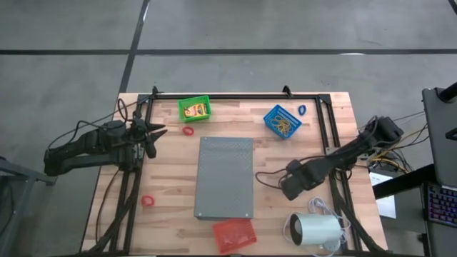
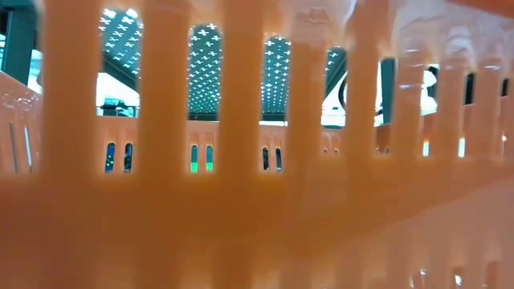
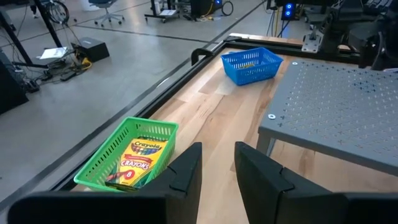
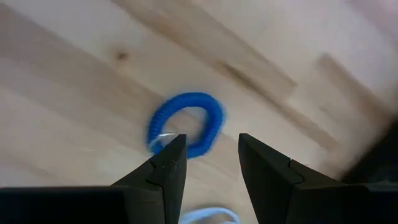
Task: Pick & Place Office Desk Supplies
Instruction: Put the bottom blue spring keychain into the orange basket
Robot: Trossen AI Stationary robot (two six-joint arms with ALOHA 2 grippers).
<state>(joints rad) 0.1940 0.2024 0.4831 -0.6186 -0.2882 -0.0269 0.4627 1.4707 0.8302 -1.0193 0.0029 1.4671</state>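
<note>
Beside the big grey perforated slab [image 1: 225, 177], the right hand [image 4: 208, 163] hangs parted and empty over a small blue rubber ring [image 4: 185, 124]; two red rubber rings [image 1: 188, 131] remain loose, the yellow crayon box [image 3: 138, 160] already binned.

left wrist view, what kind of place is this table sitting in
Probably a robotics lab or workshop. Beyond the wooden table lies a bare grey concrete floor with cables and gear strewn on it, a rolling office chair, and equipment stands with lit electronics at the back.
</note>
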